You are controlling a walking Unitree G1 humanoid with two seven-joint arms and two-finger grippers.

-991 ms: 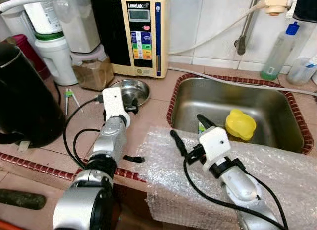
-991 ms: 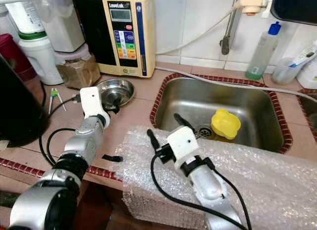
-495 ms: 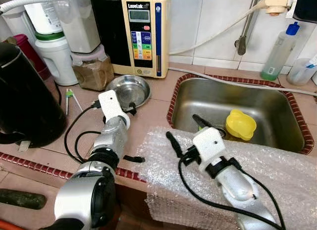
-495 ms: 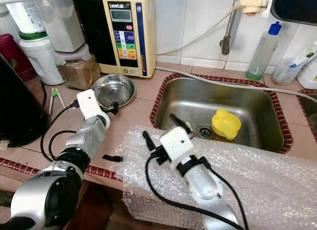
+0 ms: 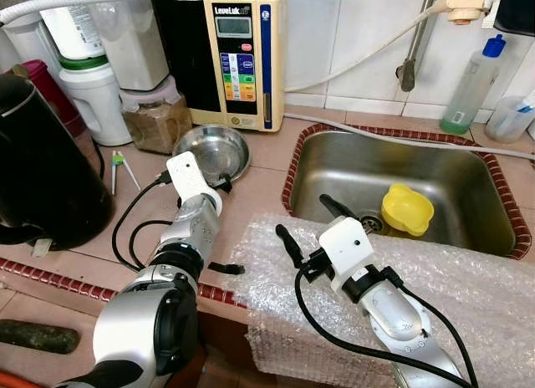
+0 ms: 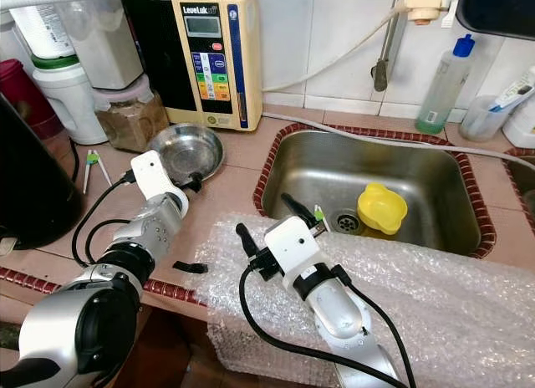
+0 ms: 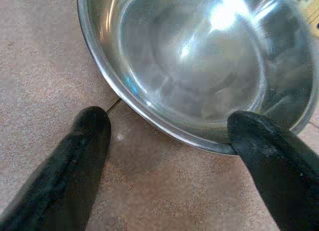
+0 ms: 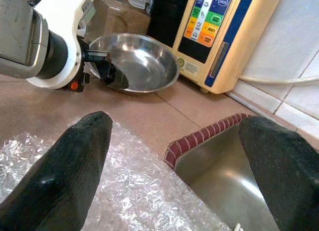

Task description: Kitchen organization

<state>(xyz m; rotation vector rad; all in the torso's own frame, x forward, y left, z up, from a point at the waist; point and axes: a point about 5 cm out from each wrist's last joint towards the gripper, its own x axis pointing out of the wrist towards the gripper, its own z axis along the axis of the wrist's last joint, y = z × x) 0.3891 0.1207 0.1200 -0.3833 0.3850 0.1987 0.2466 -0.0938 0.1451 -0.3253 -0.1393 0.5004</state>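
Observation:
A shallow steel bowl (image 5: 213,150) sits empty on the tan counter in front of the water ioniser. My left gripper (image 7: 167,126) is open at the bowl's near rim. One finger (image 7: 264,156) lies against the rim and the other rests on the counter beside it. My right gripper (image 5: 309,225) is open and holds nothing. It hovers over the bubble wrap (image 5: 468,279) at the near left corner of the steel sink (image 5: 334,162). A yellow plastic piece (image 5: 407,209) lies in the sink by the drain.
A black kettle (image 5: 42,171) stands at the left. A white jug (image 5: 92,95), a jar of brown powder (image 5: 155,120) and the ioniser (image 5: 242,58) line the back. Green tweezers (image 5: 117,166) and a small black piece (image 5: 226,268) lie on the counter. A bottle (image 5: 472,87) stands behind the sink.
My right gripper has drifted left across the bubble wrap. The bowl has slid slightly left and back, with the left gripper still at its near rim.

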